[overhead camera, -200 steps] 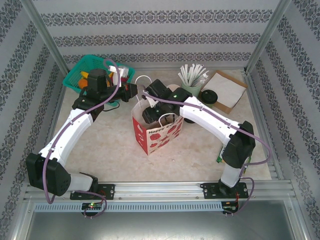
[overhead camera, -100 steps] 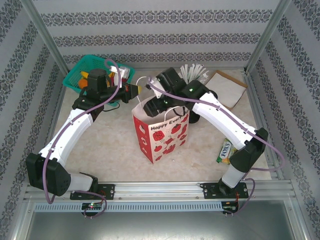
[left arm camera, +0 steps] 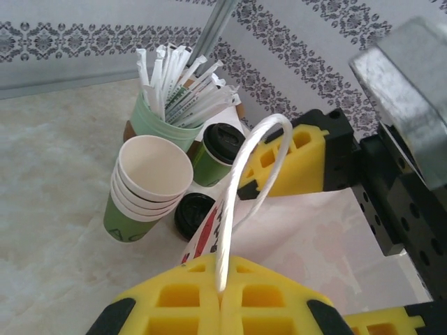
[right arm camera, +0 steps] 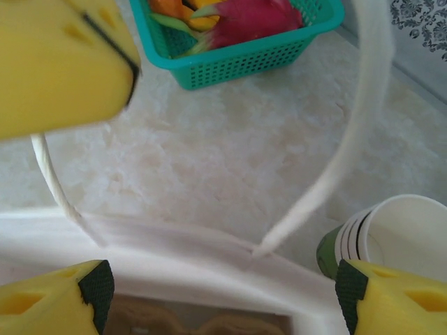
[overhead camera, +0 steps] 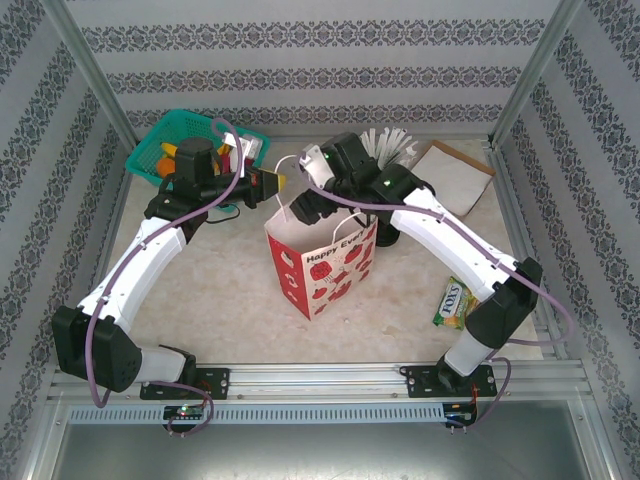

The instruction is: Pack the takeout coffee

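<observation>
- The left gripper (left arm camera: 222, 296) is clamped on the white cord handle (left arm camera: 241, 181) of a red-and-white paper gift bag (overhead camera: 322, 268), holding the bag's mouth up and open at mid-worktop (overhead camera: 215, 290).
- The right gripper (right arm camera: 220, 283) hangs over that mouth, jaws spread wide with nothing between them. Deep in the bag lies what looks like the brown pulp carrier (right arm camera: 209, 324) — only a sliver shows.
- The takeout coffee (left arm camera: 218, 150), a dark green cup with a black lid, stands upright on the worktop just past the bag's far-right side. It is beside the mint cup of white straws (left arm camera: 171, 115) and a stack of open paper cups (left arm camera: 148, 178). A second black lid (left arm camera: 194, 213) sits lower, close against the bag.
- The coffee lies on the right arm's side of the bag, away from the left gripper — the right arm is the nearer and the only free one. The cup's long axis is vertical, so the likely move is a sideways reach from the bag mouth toward the far right, jaws level around the cup wall.
</observation>
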Tool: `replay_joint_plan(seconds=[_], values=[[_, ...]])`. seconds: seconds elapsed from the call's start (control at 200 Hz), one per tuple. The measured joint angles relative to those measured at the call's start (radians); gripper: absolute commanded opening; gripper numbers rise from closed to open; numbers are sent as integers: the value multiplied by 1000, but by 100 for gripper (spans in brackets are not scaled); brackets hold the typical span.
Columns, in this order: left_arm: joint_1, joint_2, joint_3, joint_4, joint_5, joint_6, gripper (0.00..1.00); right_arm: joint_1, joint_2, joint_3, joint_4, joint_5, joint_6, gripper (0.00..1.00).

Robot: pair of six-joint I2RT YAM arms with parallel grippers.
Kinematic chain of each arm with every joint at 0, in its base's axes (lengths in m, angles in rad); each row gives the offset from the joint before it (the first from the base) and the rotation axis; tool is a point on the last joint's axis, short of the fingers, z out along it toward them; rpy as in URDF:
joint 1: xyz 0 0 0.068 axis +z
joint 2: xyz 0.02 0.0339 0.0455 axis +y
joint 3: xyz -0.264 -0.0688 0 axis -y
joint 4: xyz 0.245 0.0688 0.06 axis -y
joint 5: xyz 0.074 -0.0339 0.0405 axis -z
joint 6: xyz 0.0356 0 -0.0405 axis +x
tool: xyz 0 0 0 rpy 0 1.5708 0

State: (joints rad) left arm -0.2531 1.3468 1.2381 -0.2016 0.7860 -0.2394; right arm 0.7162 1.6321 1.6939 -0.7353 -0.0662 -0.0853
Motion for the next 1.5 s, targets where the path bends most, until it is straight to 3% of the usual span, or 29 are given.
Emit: replay_joint_plan(seconds=[0.17,0.34,0.615,0.864,1.194,1.504], values=[[0,2,0,-13,-31,7,0,3,-47,-80,39,116,-47,85],[0,25,18,-19,37,31,0,7,-59,-164,135,278,-53,86],[0,47,35,-38,52,58,0,8,-105,-246,241,274,-88,86],[0,53,48,-63,83,115,0,-129,-166,-280,269,142,-124,86],[0,70,95,-108,123,199,0,-214,-116,-145,61,-260,-259,83],[0,113,170,-186,189,288,0,-230,80,77,-108,-329,-471,83]])
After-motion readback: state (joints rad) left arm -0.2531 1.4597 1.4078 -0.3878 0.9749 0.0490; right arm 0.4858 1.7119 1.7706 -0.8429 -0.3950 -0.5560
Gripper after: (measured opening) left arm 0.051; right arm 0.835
